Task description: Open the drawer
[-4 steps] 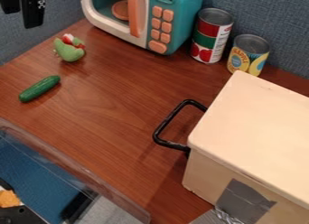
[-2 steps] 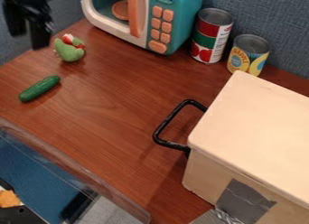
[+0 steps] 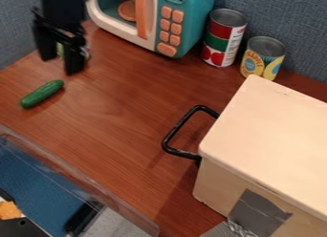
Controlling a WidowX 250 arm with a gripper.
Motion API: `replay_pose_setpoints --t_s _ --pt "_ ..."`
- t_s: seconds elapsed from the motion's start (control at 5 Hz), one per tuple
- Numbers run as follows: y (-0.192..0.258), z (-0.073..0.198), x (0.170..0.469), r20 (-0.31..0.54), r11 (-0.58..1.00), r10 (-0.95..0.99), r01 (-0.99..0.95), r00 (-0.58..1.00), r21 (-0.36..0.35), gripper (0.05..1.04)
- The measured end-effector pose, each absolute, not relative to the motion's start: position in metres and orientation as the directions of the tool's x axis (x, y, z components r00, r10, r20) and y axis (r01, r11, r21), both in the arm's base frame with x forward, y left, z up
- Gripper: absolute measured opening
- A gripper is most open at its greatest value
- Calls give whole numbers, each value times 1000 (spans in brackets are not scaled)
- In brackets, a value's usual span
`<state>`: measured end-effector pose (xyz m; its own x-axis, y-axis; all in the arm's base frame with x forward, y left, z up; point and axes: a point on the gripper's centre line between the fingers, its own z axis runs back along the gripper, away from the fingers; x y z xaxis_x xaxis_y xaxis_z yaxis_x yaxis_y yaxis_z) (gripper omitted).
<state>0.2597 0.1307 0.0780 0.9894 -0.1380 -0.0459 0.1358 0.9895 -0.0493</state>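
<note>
The black gripper (image 3: 60,65) hangs at the upper left, in front of the green toy, with its two fingers apart and open. A cream-coloured box, the drawer unit (image 3: 271,135), stands at the right. Its black handle (image 3: 180,129) sticks out from the left side toward the middle of the table. The gripper is well to the upper left of the handle and does not touch it. How far the drawer is pulled out cannot be told.
A teal toy microwave (image 3: 167,21) stands at the back, beside a red can (image 3: 223,38) and a yellow can (image 3: 262,58). A green cucumber (image 3: 42,93) lies at left. A clear rim (image 3: 83,183) borders the table's front left.
From the top left corner the gripper has moved right and down, coming in front of the green toy. The box, its handle and the other objects have stayed put.
</note>
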Motion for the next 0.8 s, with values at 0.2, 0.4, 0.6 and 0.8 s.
replay_pose_setpoints --t_s 0.2,0.4,0.6,0.8 --pt "96 77 263 -13 988 -124 122 992 -92 999" --pt "65 78 268 4 987 -94 94 996 -129 999" --pt "41 78 274 8 983 -84 84 996 -163 999" --pt "22 67 278 -19 979 -81 76 997 -190 999"
